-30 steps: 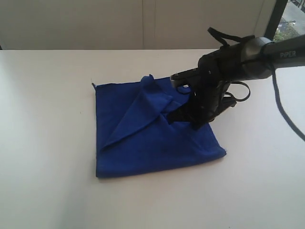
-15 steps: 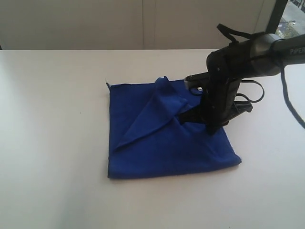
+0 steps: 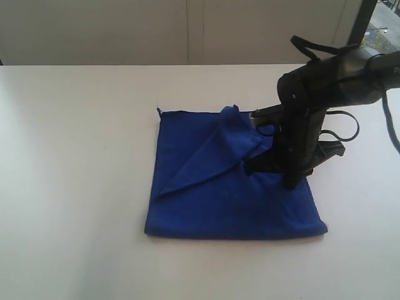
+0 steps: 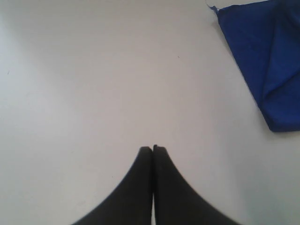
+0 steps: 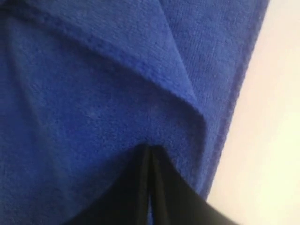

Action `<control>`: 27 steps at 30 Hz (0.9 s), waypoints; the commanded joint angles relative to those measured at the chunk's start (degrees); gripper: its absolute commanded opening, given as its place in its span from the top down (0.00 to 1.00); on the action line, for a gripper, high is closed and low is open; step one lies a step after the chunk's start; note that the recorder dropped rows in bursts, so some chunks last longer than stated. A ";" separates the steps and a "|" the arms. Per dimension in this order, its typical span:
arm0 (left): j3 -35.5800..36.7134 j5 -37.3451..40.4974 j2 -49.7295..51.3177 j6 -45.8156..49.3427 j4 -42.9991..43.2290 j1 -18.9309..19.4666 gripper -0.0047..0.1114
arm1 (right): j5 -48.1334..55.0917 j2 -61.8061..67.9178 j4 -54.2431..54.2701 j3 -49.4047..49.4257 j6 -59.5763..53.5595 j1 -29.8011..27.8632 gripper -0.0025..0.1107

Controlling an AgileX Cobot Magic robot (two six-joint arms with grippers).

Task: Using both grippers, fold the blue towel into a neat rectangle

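Exterior view: a blue towel (image 3: pixel 231 200) lies on a white table (image 3: pixel 75 187), right of centre, roughly square, with one corner folded over it as a raised triangular flap. The black right gripper (image 3: pixel 251 166) reaches down onto the towel's right part, beside the flap, fingers closed on the cloth.

Left wrist view: the left gripper (image 4: pixel 153 149) hovers over bare table (image 4: pixel 93 70), its two dark fingers pressed together and holding nothing. One corner area of the towel (image 4: pixel 276 61) lies well apart from it.

Right wrist view: blurry and close. The right gripper (image 5: pixel 150 149) has its fingertips together, seemingly pinching a fold of the towel (image 5: pixel 93 93). Pale table (image 5: pixel 272 140) shows beside the towel's edge.
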 commanded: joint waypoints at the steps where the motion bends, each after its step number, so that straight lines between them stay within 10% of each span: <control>1: 0.33 0.34 -0.33 -0.29 -0.14 -0.08 0.96 | 2.29 0.66 0.34 1.96 0.03 -0.35 0.98; 27: 0.33 0.34 -0.33 -0.29 -0.14 -0.08 0.96 | -19.88 -8.34 7.22 0.97 1.54 -3.19 0.98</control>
